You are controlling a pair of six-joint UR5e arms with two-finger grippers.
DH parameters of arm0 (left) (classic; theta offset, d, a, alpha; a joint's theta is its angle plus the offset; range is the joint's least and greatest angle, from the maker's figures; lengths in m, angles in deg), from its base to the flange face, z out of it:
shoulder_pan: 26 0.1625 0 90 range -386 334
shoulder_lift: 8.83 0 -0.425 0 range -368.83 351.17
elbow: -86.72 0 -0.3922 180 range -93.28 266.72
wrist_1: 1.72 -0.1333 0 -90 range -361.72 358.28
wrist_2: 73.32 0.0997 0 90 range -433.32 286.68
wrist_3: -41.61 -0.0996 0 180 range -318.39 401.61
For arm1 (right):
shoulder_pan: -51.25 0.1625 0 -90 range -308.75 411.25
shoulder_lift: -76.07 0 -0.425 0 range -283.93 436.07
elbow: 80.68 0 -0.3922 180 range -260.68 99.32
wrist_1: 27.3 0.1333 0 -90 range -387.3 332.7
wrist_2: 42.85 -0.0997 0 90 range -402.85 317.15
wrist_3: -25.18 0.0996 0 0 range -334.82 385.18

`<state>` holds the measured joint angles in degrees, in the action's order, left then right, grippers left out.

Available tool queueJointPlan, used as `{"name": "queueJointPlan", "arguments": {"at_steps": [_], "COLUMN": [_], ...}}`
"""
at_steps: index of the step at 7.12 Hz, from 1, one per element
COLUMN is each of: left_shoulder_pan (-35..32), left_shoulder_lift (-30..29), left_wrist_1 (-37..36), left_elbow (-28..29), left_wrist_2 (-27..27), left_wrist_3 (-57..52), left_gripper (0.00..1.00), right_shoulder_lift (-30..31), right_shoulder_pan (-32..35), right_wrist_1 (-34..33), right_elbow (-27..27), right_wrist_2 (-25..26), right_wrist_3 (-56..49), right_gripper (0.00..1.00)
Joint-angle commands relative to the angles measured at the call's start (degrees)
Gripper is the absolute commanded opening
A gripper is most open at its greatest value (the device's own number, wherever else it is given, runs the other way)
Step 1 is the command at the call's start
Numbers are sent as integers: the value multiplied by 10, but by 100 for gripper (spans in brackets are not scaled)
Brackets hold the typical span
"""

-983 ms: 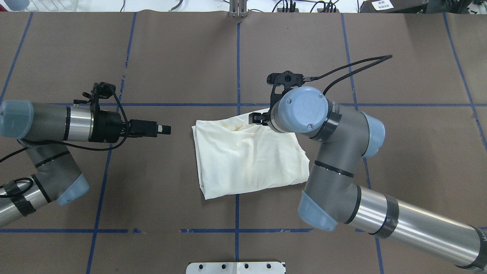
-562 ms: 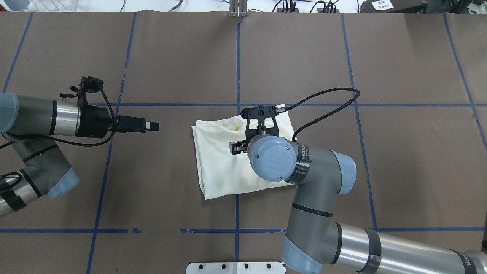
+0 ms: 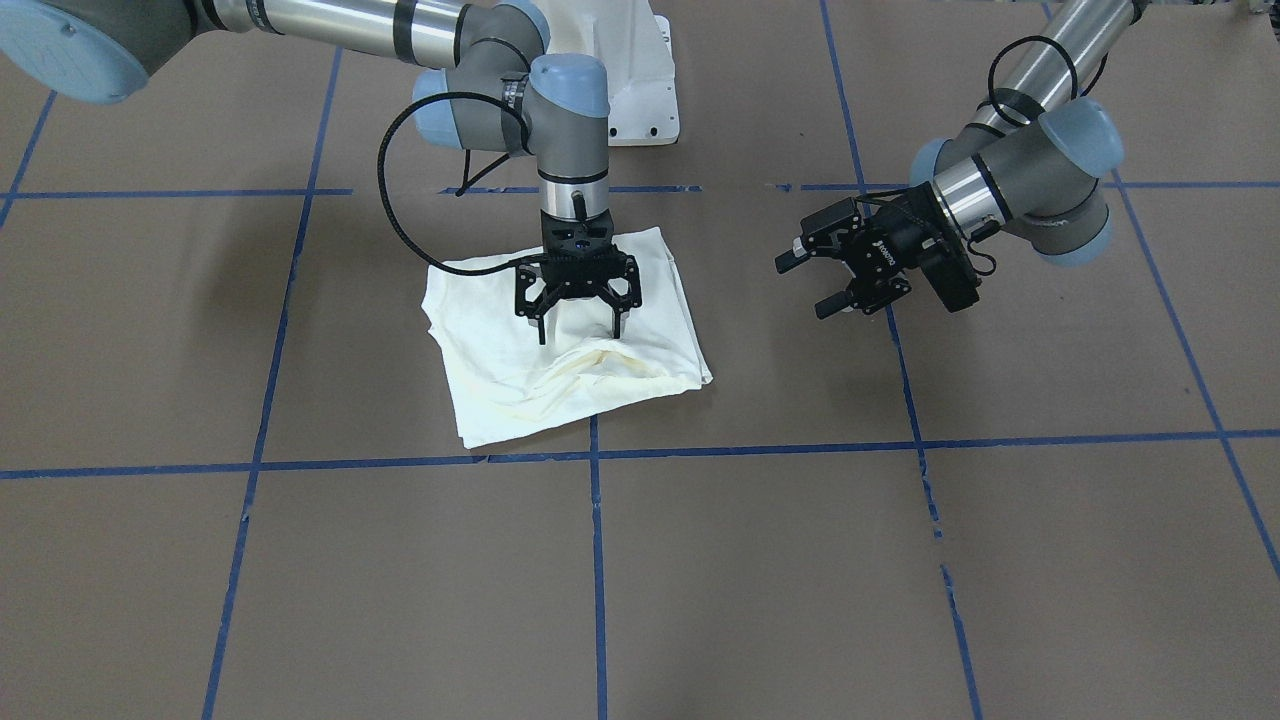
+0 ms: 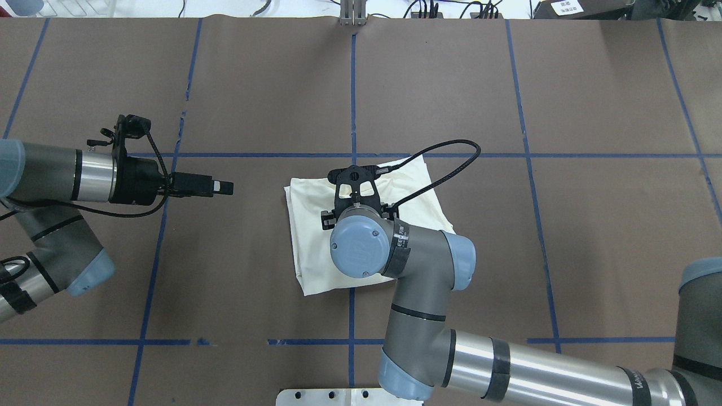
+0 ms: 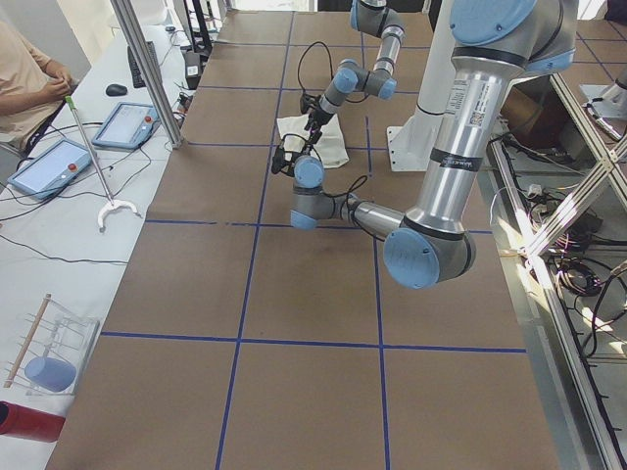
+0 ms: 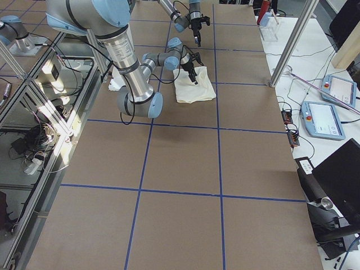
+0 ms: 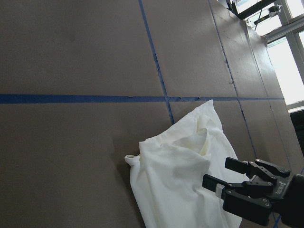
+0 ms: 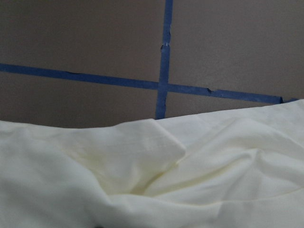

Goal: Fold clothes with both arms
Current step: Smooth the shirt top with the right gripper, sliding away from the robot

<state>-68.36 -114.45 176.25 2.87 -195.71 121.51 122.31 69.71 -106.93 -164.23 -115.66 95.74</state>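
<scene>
Evidently the right gripper (image 3: pixel 579 335) hangs at a slant over the folded cream shirt (image 3: pixel 500 385) at mid-tabletop (image 3: pixel 800 560), fingers apart, probably to pinch its rumpled fold, while the left gripper (image 3: pixel 808 286), fingers likewise apart, waits well aside.

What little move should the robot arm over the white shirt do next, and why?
Probably lower the right black pincer straight down onto the folded cream-white cotton shirt. It hangs open, pointing down at a slant, just above a raised wrinkle in the cloth, so pressing or pinching there would likely tidy the fold. The left black pincer is open, off the shirt.
</scene>
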Motion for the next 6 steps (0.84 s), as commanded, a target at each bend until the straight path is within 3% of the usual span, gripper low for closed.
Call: {"name": "queueJointPlan", "arguments": {"at_steps": [1, 3, 6], "left_shoulder_pan": [0, 0, 0], "left_shoulder_lift": [2, 2, 2], "left_wrist_1": [0, 0, 0], "left_elbow": [-1, -2, -3], "left_wrist_2": [1, 3, 6], "left_wrist_3": [1, 1, 1], "left_gripper": [100, 100, 100], "right_shoulder_lift": [-18, -19, -60], "right_shoulder_pan": [26, 88, 142], "right_wrist_1": [6, 7, 12], "right_elbow": [59, 92, 90], "right_wrist_2": [33, 24, -101], "right_wrist_3": [-1, -29, -21], "right_gripper": [100, 100, 100]}}
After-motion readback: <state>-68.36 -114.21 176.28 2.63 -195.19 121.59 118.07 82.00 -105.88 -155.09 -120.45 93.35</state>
